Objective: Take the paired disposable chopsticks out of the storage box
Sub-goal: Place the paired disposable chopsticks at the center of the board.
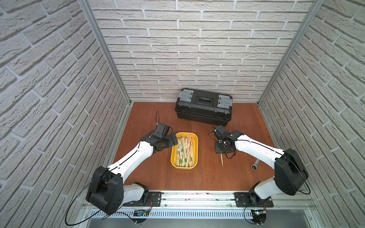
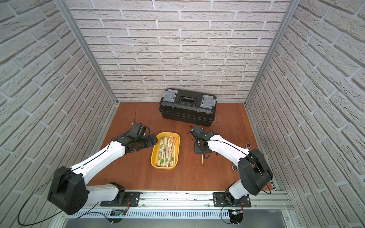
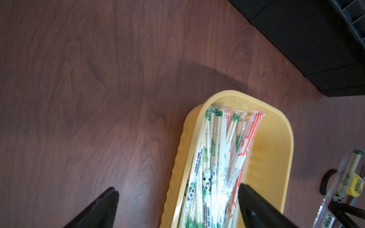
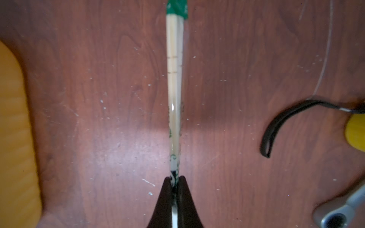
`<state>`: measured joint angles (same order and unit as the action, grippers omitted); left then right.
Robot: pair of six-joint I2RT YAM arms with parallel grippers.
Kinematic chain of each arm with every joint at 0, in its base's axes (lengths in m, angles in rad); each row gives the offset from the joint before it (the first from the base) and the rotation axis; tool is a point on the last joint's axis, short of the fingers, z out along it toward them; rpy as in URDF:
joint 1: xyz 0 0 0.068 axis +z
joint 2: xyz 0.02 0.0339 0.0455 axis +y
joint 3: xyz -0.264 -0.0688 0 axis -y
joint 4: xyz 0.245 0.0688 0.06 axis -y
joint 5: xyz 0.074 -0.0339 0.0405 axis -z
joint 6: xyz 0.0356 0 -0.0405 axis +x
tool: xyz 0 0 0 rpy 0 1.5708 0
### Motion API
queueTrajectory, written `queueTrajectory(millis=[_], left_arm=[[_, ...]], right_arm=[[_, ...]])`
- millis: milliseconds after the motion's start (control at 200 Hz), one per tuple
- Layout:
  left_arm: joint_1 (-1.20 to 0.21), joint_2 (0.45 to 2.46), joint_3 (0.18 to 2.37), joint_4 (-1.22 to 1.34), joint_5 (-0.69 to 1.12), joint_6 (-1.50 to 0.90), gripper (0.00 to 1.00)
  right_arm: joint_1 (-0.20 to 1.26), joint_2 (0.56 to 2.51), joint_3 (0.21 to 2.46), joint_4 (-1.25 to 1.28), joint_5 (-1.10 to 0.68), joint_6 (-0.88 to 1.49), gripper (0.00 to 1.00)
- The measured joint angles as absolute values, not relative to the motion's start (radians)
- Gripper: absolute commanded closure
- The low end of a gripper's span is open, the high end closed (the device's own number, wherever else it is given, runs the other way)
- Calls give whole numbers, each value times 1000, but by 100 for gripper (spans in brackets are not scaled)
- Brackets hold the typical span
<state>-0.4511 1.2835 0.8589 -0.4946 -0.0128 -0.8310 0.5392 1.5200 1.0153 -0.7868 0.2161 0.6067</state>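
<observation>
One chopstick pair [image 4: 173,79], end cropped, is pinched in the right tool [image 4: 173,178]; left tool [image 3: 177,188] gapes over the storage box [image 3: 273,150].

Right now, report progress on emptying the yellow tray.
Done: no pair seen set down. In hand: right tool shut on one green-printed sleeved chopstick pair, outside the shallow yellow plastic tray. Remaining: many sleeved pairs in the tray; the open left tool hovers over its rim.

White-shelled arms [image 1: 136,156], black joints [image 1: 104,187] — thin black cables [image 1: 256,143]
</observation>
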Motion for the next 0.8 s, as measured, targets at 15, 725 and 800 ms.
queueTrajectory(millis=[15,725,800], left_arm=[[-452,1285,859,-494,-15,-831,2],[-455,1295,862,-494,-59,-841,2],[-455,1295,862,-494,-60,-841,2]], right_arm=[[536,1520,1015,-789,225,603,96],[440,1689,1018,-778,328,538,52],[439,1689,1025,-778,325,540,49]])
